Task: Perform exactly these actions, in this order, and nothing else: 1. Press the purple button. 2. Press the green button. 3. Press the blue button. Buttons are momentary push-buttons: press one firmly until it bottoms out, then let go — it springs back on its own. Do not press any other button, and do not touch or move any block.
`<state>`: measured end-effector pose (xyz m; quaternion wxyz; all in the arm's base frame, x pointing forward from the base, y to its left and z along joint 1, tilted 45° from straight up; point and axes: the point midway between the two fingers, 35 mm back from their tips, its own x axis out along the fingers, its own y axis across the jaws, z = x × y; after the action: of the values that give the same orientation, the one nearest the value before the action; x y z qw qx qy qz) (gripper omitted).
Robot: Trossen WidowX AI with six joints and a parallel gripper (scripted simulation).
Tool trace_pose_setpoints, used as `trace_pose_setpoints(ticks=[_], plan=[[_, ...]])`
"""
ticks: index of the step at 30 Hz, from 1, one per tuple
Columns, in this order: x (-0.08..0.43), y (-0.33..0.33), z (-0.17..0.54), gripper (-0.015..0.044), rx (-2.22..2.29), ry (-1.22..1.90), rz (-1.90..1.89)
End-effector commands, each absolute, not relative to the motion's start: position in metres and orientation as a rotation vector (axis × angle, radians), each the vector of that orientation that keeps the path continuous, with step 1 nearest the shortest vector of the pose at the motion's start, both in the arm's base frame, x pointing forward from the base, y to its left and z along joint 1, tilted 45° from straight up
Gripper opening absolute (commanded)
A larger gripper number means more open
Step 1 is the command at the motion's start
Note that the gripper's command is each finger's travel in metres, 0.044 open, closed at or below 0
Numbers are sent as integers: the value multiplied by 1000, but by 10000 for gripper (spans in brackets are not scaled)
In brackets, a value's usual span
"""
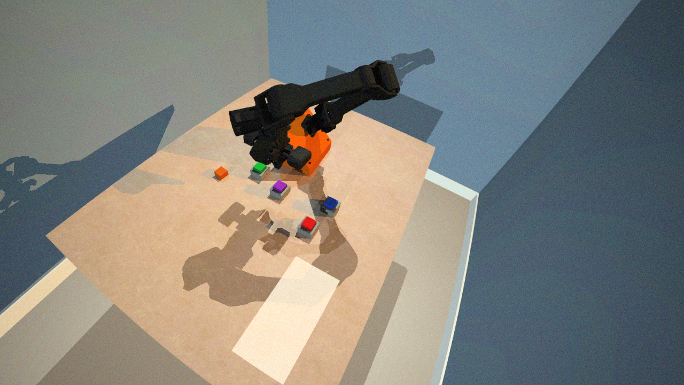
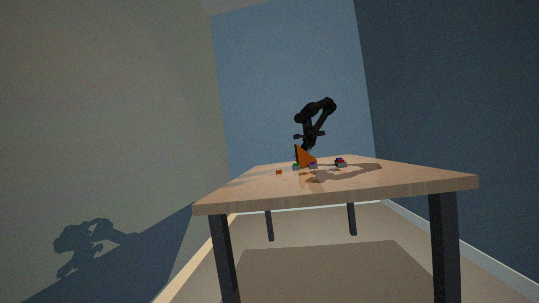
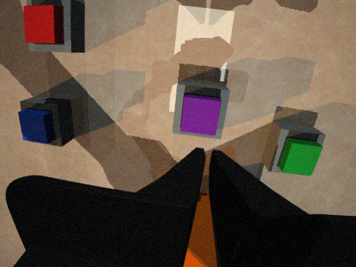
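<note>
Gripper [image 1: 278,166] [image 2: 303,147] [image 3: 206,157] clenched, with nothing between its fingers; a thin gap shows between the tips in the wrist view. There, taking the tips as the dial's centre, the purple button [image 1: 279,185] [image 2: 312,163] [image 3: 200,115] sits near 12 o'clock, its cap raised above its grey housing and apart from the tips. The green button [image 1: 259,167] [image 2: 295,164] [image 3: 301,157] is at 3 o'clock, its cap raised too. The blue button [image 1: 330,203] [image 2: 339,158] [image 3: 35,126] lies farther out, a little past 9 o'clock, partly in shadow, and the red button [image 1: 308,223] [image 2: 340,160] [image 3: 38,24] at 10.

In the top view, with purple as centre, green is between 10 and 11 o'clock, blue between 3 and 4, red at 5. Out between 9 and 10, beyond green, lies the orange block [image 1: 220,172] [image 2: 278,171].

Behind the buttons in the exterior view stands the orange base [image 1: 321,143] [image 2: 305,158] [image 3: 202,226], with the black arm [image 1: 329,89] [image 2: 330,104] folded above it. All stand on the wooden table [image 1: 143,229] [image 2: 335,196] [image 3: 334,196], crossed by the arm's shadow.
</note>
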<state>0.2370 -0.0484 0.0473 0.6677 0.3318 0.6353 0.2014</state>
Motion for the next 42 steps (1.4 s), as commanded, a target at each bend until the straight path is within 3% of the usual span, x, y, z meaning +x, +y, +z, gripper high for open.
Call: trace_pose_setpoints(ticks=[1, 10, 19, 42], plan=[[234, -52, 54, 20, 740, 1441, 463], [190, -121, -18, 20, 736, 1443, 459], [197, -80, -60, 20, 737, 1441, 460], [200, -57, -84, 20, 738, 1441, 461]])
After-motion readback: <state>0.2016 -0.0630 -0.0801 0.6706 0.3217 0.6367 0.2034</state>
